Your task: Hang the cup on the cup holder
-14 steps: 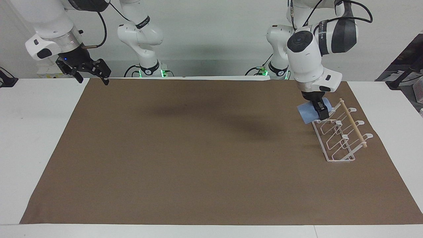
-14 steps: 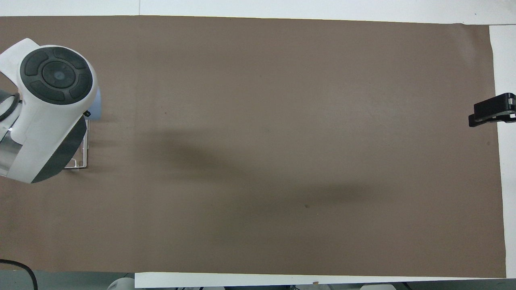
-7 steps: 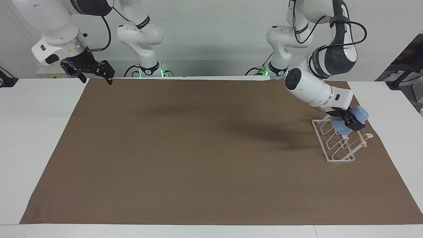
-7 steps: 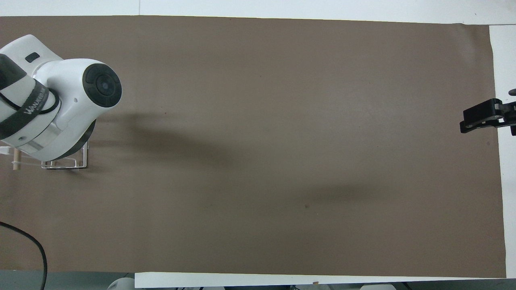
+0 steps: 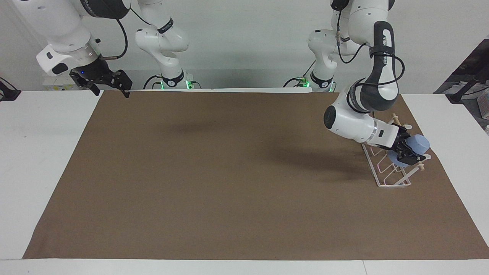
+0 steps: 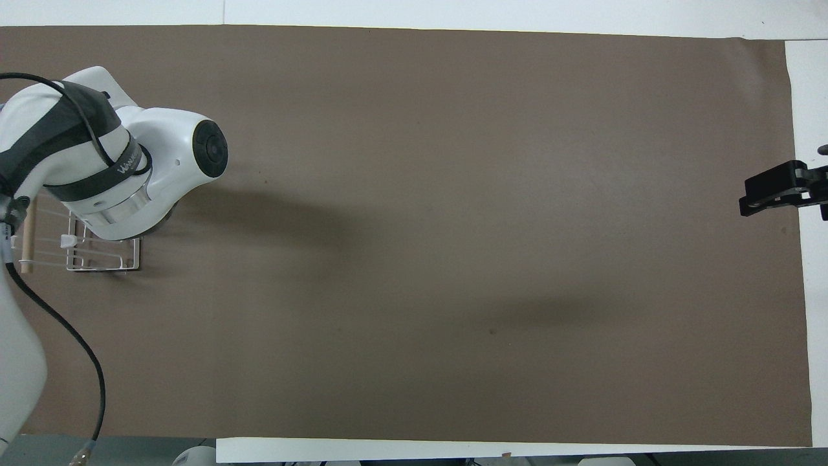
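left tool (image 5: 405,152): clamped on the cup (image 5: 416,147), tilted over the cup holder (image 5: 386,179) at the left arm's end of the surface | right tool (image 5: 109,82): jaws wide, empty, waiting above the brown mat's (image 5: 214,183) corner

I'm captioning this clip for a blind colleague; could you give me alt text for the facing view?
The left gripper holds a light-blue cup, tipped on its side, over the white wire cup holder at the left arm's end of a brown mat. The right gripper waits, open, in the air at the right arm's end.
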Action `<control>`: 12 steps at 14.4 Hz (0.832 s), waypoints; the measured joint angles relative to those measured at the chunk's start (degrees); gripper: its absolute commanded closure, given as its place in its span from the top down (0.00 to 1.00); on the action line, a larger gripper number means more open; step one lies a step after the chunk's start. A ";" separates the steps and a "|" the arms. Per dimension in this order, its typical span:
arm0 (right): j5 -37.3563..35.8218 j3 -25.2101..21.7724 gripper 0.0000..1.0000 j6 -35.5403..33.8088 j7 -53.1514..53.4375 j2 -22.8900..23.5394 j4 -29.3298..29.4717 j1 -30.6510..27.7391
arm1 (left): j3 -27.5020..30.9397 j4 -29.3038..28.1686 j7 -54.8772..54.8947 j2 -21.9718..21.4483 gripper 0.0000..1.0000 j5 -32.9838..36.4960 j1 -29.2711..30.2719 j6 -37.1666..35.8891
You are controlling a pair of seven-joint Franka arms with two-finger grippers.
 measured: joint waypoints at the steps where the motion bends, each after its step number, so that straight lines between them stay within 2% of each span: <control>1: 0.00 0.00 1.00 0.00 0.00 -0.01 -0.02 0.00 | 0.01 0.01 -0.11 0.44 0.31 0.25 0.27 -0.03; 12: 0.00 -0.01 1.00 0.00 0.00 -0.02 -0.25 0.02 | -0.26 -0.42 -0.10 2.09 0.32 0.35 1.61 2.56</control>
